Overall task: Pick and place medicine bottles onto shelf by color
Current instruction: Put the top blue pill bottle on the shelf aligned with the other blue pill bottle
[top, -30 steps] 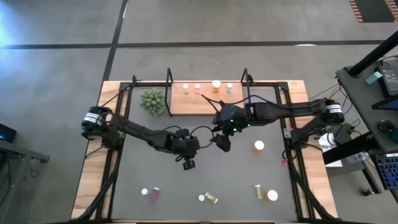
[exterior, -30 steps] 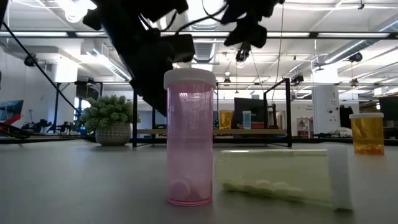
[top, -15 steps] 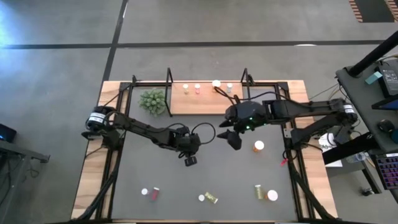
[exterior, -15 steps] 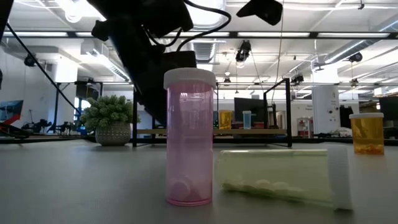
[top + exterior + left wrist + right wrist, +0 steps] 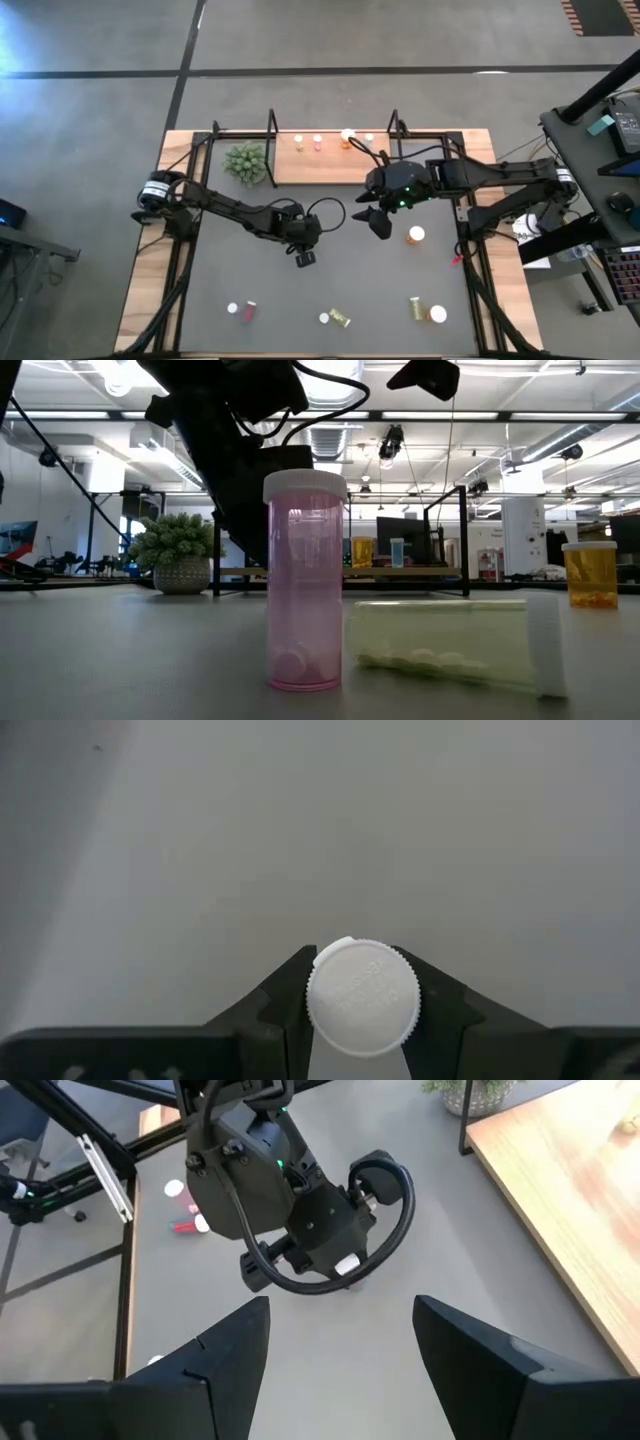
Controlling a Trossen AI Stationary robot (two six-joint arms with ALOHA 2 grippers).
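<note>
My left gripper (image 5: 303, 258) is over the middle of the dark mat (image 5: 240, 270), shut on a white-capped bottle (image 5: 362, 997) whose body is hidden under its cap. My right gripper (image 5: 375, 222) is open and empty, raised between the shelf (image 5: 320, 167) and an upright orange bottle (image 5: 416, 235). Several small bottles (image 5: 318, 142) stand along the shelf's far edge. Other bottles stand or lie near the mat's near edge: a red one (image 5: 250, 311), a pink upright one (image 5: 305, 580), and yellow-green ones (image 5: 340, 319) (image 5: 415, 307). My left gripper pinches the bottle at its white cap's rim (image 5: 318, 1005) between the two fingers (image 5: 285, 1000), one on each side. The fingers come from above, pointing down, and the cap's flat top faces up. Whether the bottle's base is on the mat, I cannot tell.
A small spiky green plant (image 5: 246, 162) stands at the shelf's left end beside a black upright (image 5: 271, 150). Three white-capped bottles (image 5: 232, 309) (image 5: 438, 313) stand near the mat's near edge. Black cables run along the table's wooden side strips (image 5: 150, 290).
My right gripper has moved a little toward the table's right edge and has gone up. An orange bottle it is next to stays standing on the mat.
</note>
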